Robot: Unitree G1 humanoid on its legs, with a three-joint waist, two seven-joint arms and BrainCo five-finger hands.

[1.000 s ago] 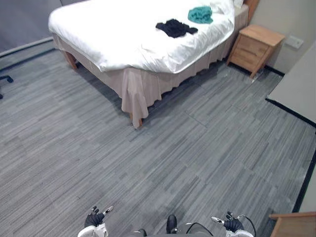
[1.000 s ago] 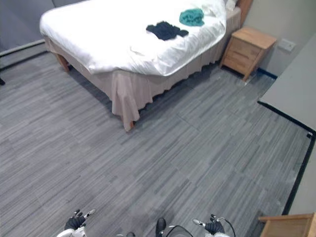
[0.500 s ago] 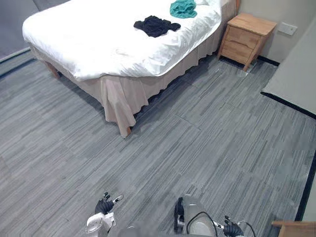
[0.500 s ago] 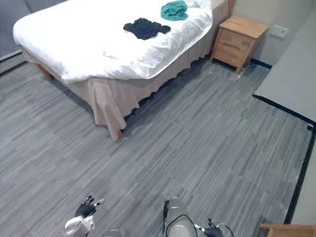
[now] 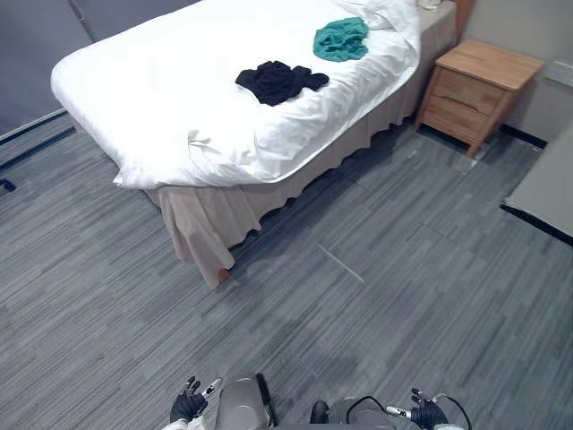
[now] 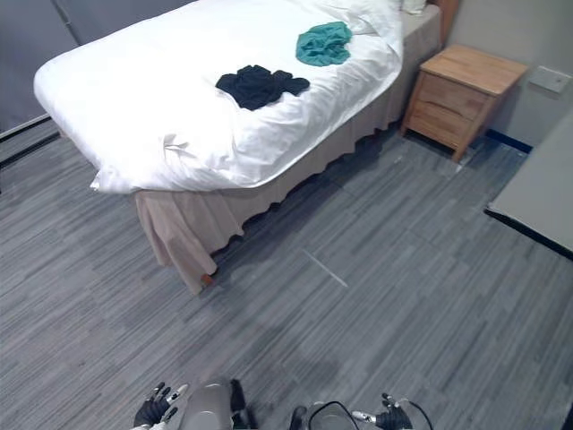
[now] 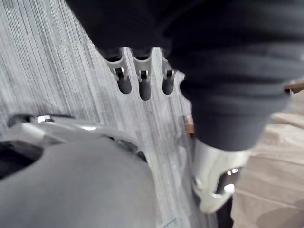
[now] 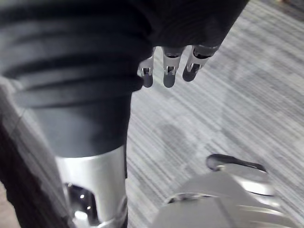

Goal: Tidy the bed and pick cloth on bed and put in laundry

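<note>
Bedroom, grey plank floor (image 5: 403, 269). Bed (image 5: 143, 90), white duvet: black cloth (image 5: 277, 81) mid-mattress, teal cloth (image 5: 340, 38) toward the pillow end, both well apart from me. Left hand (image 5: 188, 408) and right hand (image 5: 428, 415): low, fingers relaxed, holding nothing. Risk: my pinch may gather duvet along with cloth. Bed's head cut off; where the laundry goes I cannot tell.

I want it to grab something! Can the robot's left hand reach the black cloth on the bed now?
Probably not. The left hand hangs open at its side, with a stretch of floor between it and the bed. The black cloth lies well in on the white cover. Nothing blocks it.
</note>
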